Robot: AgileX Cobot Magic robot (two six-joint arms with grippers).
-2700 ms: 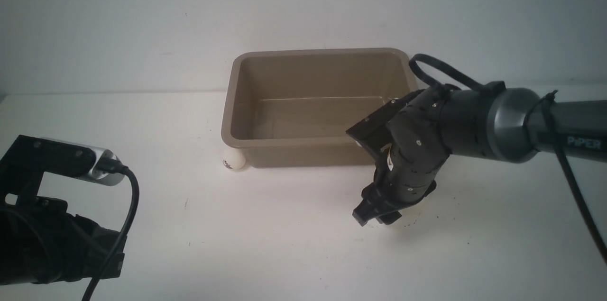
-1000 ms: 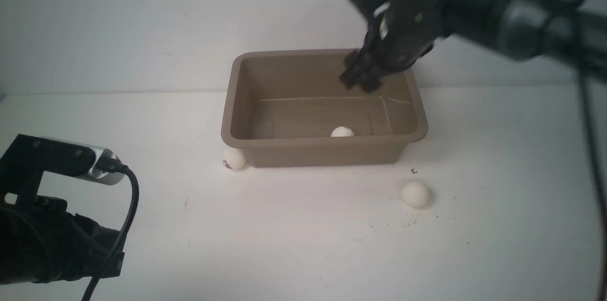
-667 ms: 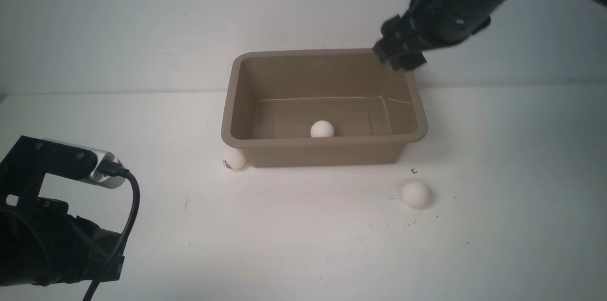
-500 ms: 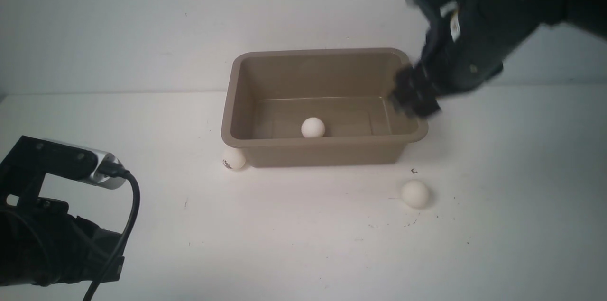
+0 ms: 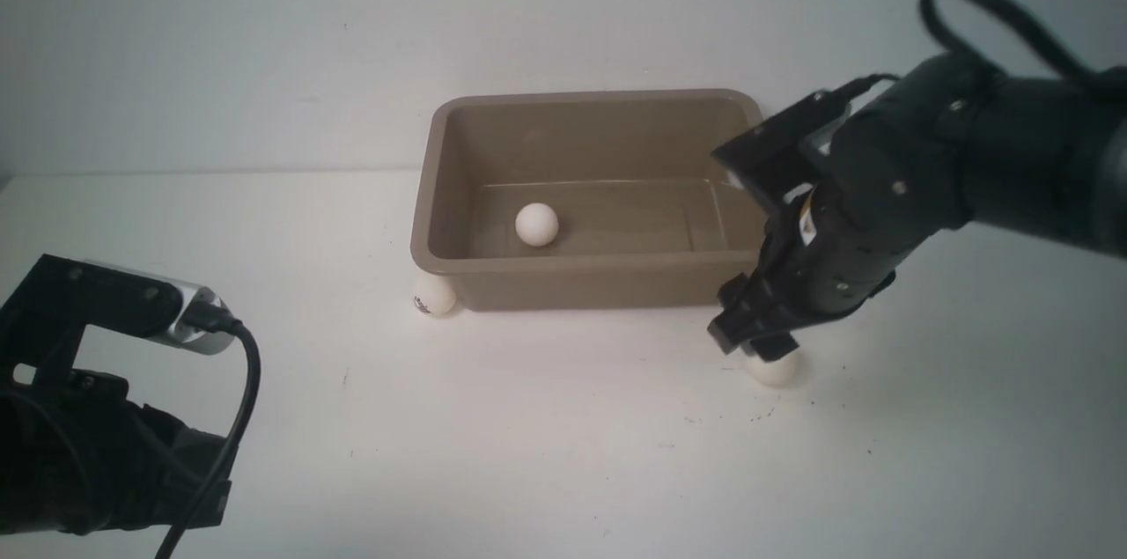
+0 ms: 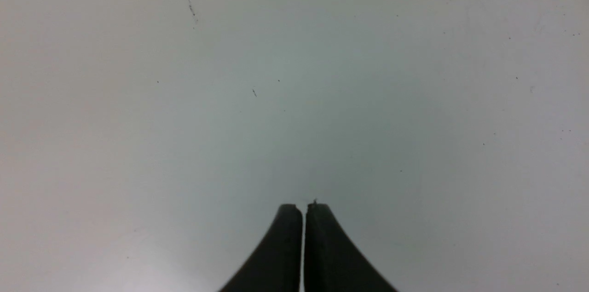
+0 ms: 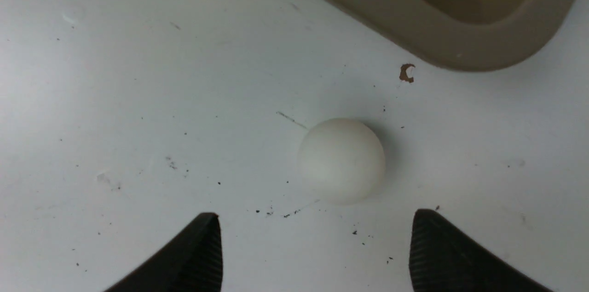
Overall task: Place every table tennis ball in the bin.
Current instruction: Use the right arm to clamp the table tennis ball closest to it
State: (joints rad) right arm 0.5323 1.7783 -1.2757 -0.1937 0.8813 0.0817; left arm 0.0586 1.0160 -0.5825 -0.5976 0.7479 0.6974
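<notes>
White tabletop, pale wall behind. We log the bin toward the far edge, one ball inside, a second ball just beside its near-left corner. Right gripper, jaws spread, hangs over the third ball. Left gripper closed, empty.

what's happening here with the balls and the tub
The right gripper is open and hangs over one ball on the table by the bin's front right corner. A second ball lies inside the bin; a third ball sits outside at its front left corner. The left gripper is shut, holding nothing.
</notes>
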